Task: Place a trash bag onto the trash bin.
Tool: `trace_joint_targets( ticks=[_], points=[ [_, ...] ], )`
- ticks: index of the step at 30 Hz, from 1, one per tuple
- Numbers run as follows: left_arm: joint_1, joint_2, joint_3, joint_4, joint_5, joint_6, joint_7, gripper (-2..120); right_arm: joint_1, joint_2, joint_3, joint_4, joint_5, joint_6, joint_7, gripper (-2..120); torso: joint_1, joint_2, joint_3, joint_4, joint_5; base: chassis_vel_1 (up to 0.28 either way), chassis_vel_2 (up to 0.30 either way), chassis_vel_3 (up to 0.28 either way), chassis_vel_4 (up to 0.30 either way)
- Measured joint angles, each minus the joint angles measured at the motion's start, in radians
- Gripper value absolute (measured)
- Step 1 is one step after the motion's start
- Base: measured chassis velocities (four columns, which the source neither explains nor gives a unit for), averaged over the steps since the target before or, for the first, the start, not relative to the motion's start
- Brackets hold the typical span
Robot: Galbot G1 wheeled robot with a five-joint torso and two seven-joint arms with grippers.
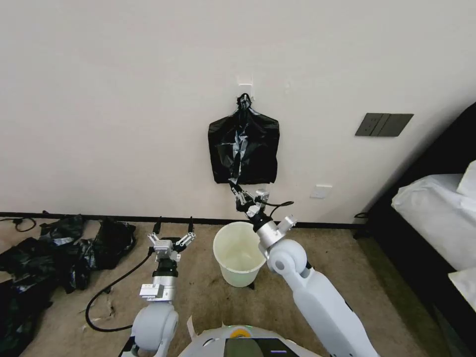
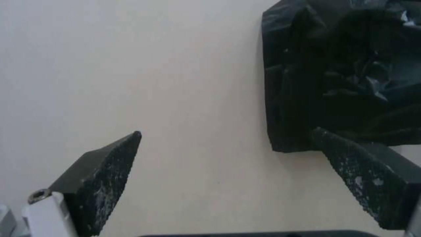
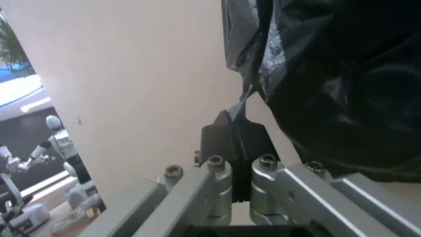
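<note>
trash bag (image 1: 236,166): thin black strip of film hanging out of the bundle's lower edge, straight above the trash bin; its lower tip sits in the right gripper.
bundle (image 1: 243,147): flat black pack on a wall hook (image 1: 244,85), above and behind the trash bin, knot on top.
trash bin (image 1: 239,253): white, round, upright on the carpet, mouth bare, no liner on it.
right gripper (image 1: 237,191): just above the bin's far rim, fingers pressed together on the bag's tip; the right wrist view shows film pinched between the pads (image 3: 252,138).
left gripper (image 1: 172,229): left of the bin, near its rim height, fingers spread apart, holding nothing.
key relation: bag's long axis runs vertical, from gripper up to bundle; bin lies directly below the pinch point; right arm nearer.
judgement: bag looks not yet free of the bundle.
writing: none readable.
</note>
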Motion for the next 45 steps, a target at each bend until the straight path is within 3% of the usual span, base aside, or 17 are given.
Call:
trace_joint_targets(
  ticks=[18, 45],
  points=[
    [0.001, 0.001, 0.005, -0.006, 0.002, -0.002, 0.0, 100, -0.153, -0.1, -0.045, 0.049, -0.18, 0.058, -0.015, 0, 0.0, 0.0, 0.0, 0.0, 0.0, 0.0, 0.0, 0.0, 0.0],
    [-0.005, 0.004, 0.011, 0.006, -0.001, -0.006, 0.0, 100, -0.254, -0.109, -0.063, 0.048, -0.303, 0.116, -0.023, 0, 0.0, 0.0, 0.0, 0.0, 0.0, 0.0, 0.0, 0.0, 0.0]
  ],
)
